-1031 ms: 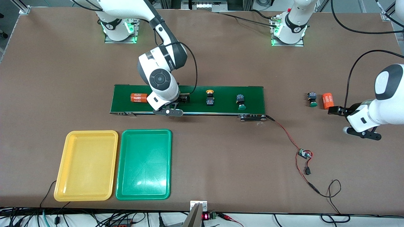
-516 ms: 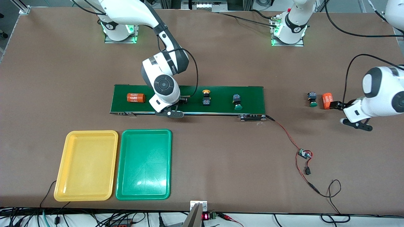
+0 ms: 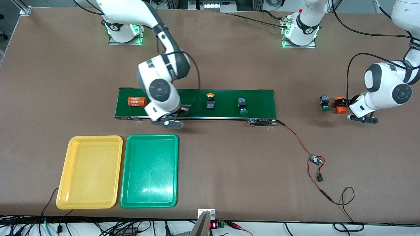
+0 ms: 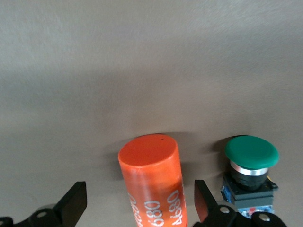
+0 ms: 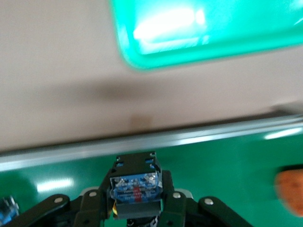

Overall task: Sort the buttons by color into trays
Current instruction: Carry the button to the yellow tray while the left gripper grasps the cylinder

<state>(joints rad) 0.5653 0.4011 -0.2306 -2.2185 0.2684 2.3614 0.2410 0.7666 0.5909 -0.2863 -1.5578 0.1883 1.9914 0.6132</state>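
My right gripper (image 5: 136, 194) is shut on a button (image 5: 135, 184), gripping its black-blue body; the cap is hidden. It hangs over the conveyor belt's (image 3: 262, 101) camera-side edge, seen from the front as the right gripper (image 3: 177, 112). A yellow-capped button (image 3: 210, 101) and a green-capped button (image 3: 242, 106) lie on the belt. Another green-capped button (image 3: 325, 104) (image 4: 251, 156) stands on the table toward the left arm's end. Beside it, my left gripper (image 3: 343, 108) (image 4: 139, 204) is open, its fingers either side of an orange cylinder (image 4: 151, 179). The yellow tray (image 3: 89, 172) and green tray (image 3: 149, 170) lie side by side, nearer the camera.
A second orange cylinder (image 3: 136, 101) lies on the belt toward the right arm's end. A red wire runs from the belt to a small circuit board (image 3: 316, 160) on the table. The green tray's corner (image 5: 142, 52) shows past the belt edge.
My right gripper has shut on a button on the belt and drawn toward the belt's camera-side edge. The left gripper has swung in around the orange cylinder. Things on the belt drifted toward the right arm's end.
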